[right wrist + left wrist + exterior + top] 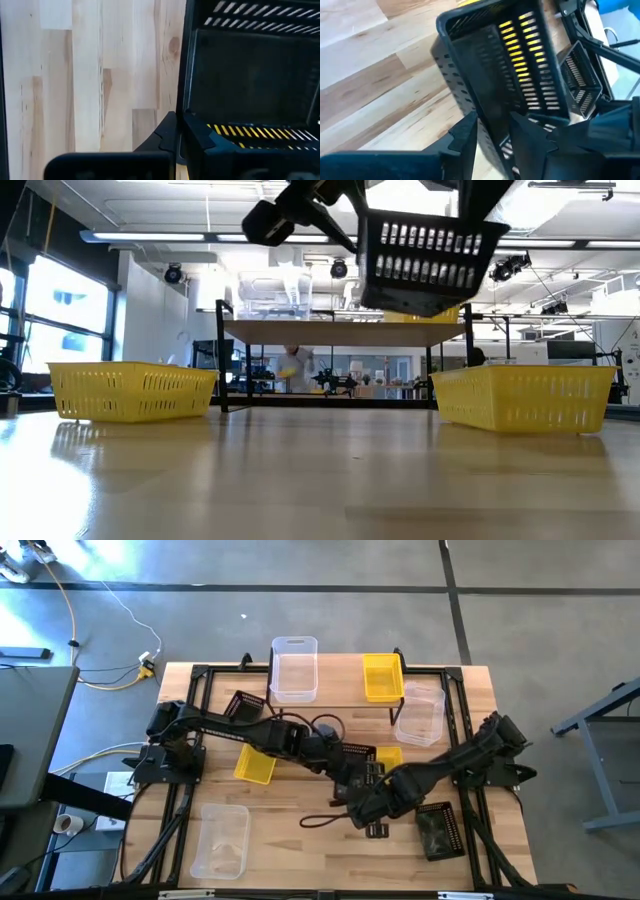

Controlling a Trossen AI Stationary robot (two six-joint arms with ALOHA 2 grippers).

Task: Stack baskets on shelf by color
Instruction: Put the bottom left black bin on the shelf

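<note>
A black mesh basket (430, 255) (250, 75) hangs in the air above the table's middle, with my right gripper (185, 137) shut on it. My left gripper (495, 140) is open at the same basket (520, 65), one finger on each side of a wall; whether they touch it I cannot tell. On the shelf (340, 692) at the far edge stand a clear basket (294, 668) and a yellow basket (382, 677). Two more yellow baskets (255, 764) (388, 754) rest on the table below the arms. My right gripper pinches the black basket's wall at its rim (189, 107), one finger outside (167, 132) and one inside (202, 140). The fingers come steeply from above. The basket hangs clear of the table, slightly tilted.
Black baskets lie at the left (245, 705) and the near right (440, 830). Clear baskets lie at the near left (220, 840) and beside the shelf's right end (420, 715). A black cable loop (320, 821) sticks out from my right wrist, above the table.
</note>
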